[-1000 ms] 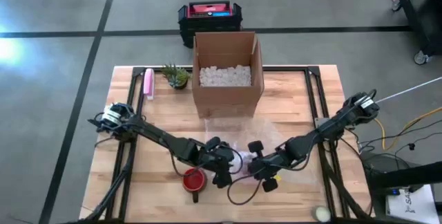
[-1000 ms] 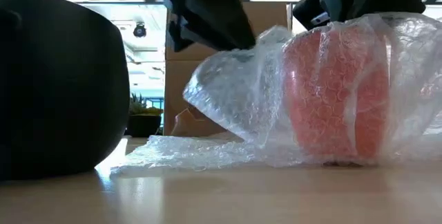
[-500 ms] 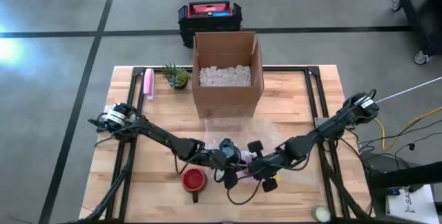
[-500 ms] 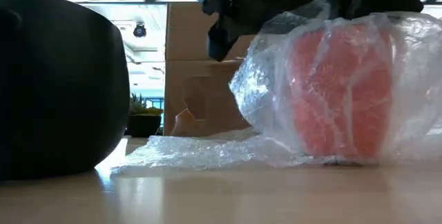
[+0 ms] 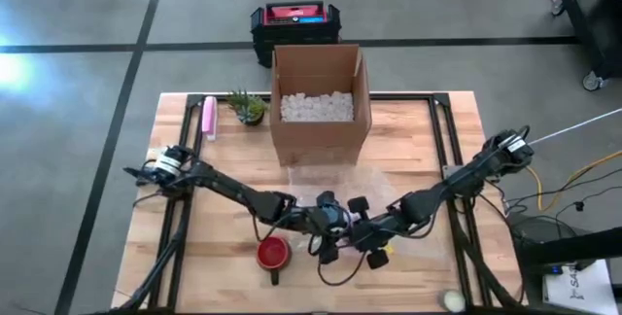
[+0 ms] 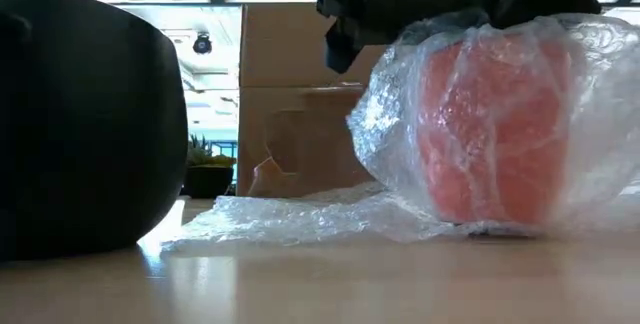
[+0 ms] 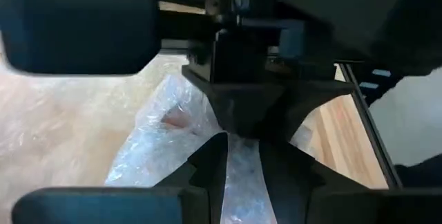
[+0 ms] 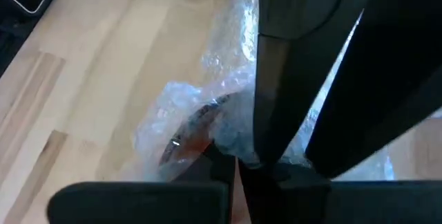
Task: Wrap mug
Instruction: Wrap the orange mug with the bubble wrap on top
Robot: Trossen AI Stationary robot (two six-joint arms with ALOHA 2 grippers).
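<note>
Bubble wrap (image 6: pixel 400 134) already covers most of the red mug (image 6: pixel 490 134) at the table's front centre, as left gripper (image 5: pixel 328 220) and right gripper (image 5: pixel 362 229), both pinched closed on the film, finish wrapping, loose sheet trailing.

Bubble wrap (image 6: pixel 470 114): clear, glossy, crinkled plastic film with raised cells, lying over the smooth red mug (image 6: pixel 490 134) beneath. My bench (image 5: pixel 408 150): pale wooden planks with a smooth satin finish. My left pincer (image 5: pixel 330 226) and right pincer (image 5: pixel 352 232): matt black plastic. Box (image 5: pixel 319 130): plain brown cardboard, dull surface, filled with white foam pieces (image 5: pixel 316 106).
</note>
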